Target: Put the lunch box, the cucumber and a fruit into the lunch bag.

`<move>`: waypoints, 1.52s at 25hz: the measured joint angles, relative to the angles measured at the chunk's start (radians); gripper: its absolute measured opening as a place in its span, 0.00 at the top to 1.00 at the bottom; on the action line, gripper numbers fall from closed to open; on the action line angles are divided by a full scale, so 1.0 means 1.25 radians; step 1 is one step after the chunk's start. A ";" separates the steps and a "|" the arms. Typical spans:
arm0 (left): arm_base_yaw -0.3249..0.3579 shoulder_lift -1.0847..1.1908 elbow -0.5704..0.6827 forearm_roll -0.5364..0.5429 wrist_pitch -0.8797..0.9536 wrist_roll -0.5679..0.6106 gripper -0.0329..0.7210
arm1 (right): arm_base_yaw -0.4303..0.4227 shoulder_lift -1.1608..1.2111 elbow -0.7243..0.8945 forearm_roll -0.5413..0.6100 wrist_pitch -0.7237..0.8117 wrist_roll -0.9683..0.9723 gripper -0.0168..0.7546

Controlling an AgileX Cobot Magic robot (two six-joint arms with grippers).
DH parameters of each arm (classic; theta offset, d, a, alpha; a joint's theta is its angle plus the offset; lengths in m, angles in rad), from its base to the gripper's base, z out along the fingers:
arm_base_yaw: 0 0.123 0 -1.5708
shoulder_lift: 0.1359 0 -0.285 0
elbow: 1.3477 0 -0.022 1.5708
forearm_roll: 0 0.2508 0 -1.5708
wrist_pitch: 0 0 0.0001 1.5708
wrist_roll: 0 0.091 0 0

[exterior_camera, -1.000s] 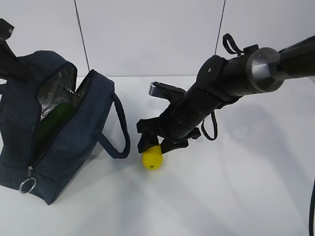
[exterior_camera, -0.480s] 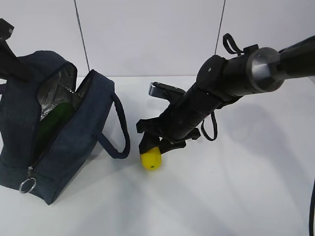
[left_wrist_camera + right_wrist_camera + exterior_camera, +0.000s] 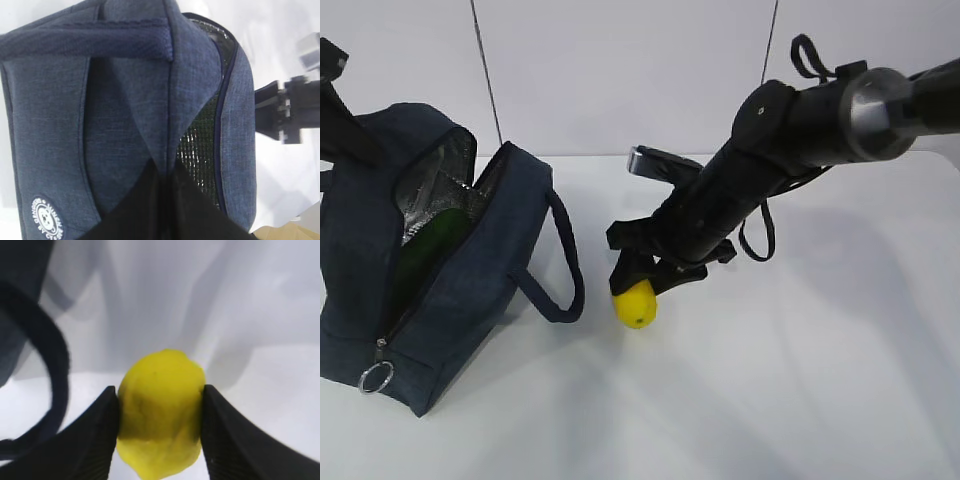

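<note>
Two grippers at work, one per side. Nearest the camera, on the left: lunch bag (image 3: 430, 290) standing on the white table (image 3: 800, 380), zipper undone, silver ring pull (image 3: 376, 377) hanging at the near corner, mouth gaping toward the right. Visible inside against the foil lining: cucumber (image 3: 430, 245), dark green, lying lengthwise. Lunch box not made out in any view. Just right of the bag's loop handle (image 3: 565, 270), mid-table: fruit (image 3: 636, 302), yellow, pinched between the fingers (image 3: 85, 440) of the right gripper (image 3: 648, 282), pads pressed flat to both flanks in the wrist view, apparently hanging a little clear of the table with its shadow below. Farther left, at the bag's far edge: left gripper (image 3: 165, 210), pressed together on a fold of bag fabric, seemingly holding the mouth open.

Risks from here, judged only: rounded, faintly ridged fruit rolling out of the pads if swung quickly; handle loop snagging the arm on the way across; mouth sagging shut if the left pinch slipped; fruit dropped against the rim rather than inside.
</note>
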 joint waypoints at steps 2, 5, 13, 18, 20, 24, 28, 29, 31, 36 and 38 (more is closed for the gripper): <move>0.000 0.000 0.000 0.000 0.000 0.000 0.96 | -0.005 -0.025 0.000 0.000 0.005 0.000 0.51; 0.000 0.000 0.000 0.000 0.000 0.000 0.96 | -0.013 -0.063 -0.003 0.000 0.009 0.000 0.51; 0.000 0.000 0.000 0.000 0.000 0.000 0.96 | -0.021 -0.151 -0.008 0.096 0.010 -0.019 0.51; 0.000 0.000 0.000 0.000 0.000 0.000 0.96 | -0.021 -0.161 -0.008 0.316 0.016 -0.144 0.51; 0.000 0.000 0.000 0.001 0.000 0.000 0.96 | -0.017 -0.161 -0.008 0.389 0.014 -0.201 0.51; 0.000 0.000 0.000 0.001 0.000 0.000 0.96 | 0.021 -0.161 -0.008 0.506 -0.016 -0.330 0.51; 0.000 0.000 0.000 0.001 0.000 0.000 0.96 | 0.060 -0.161 -0.008 0.595 -0.062 -0.459 0.51; 0.000 0.000 0.000 0.001 0.000 0.000 0.96 | 0.066 -0.161 -0.008 0.618 -0.068 -0.494 0.51; 0.000 0.000 0.000 0.001 0.000 0.000 0.96 | 0.074 -0.161 -0.008 0.658 -0.074 -0.557 0.51; 0.000 0.000 0.000 0.001 0.000 0.000 0.96 | 0.090 -0.156 -0.008 0.736 -0.089 -0.686 0.51; 0.000 0.000 0.000 0.001 0.000 0.000 0.96 | 0.098 -0.142 -0.008 0.748 -0.089 -0.705 0.51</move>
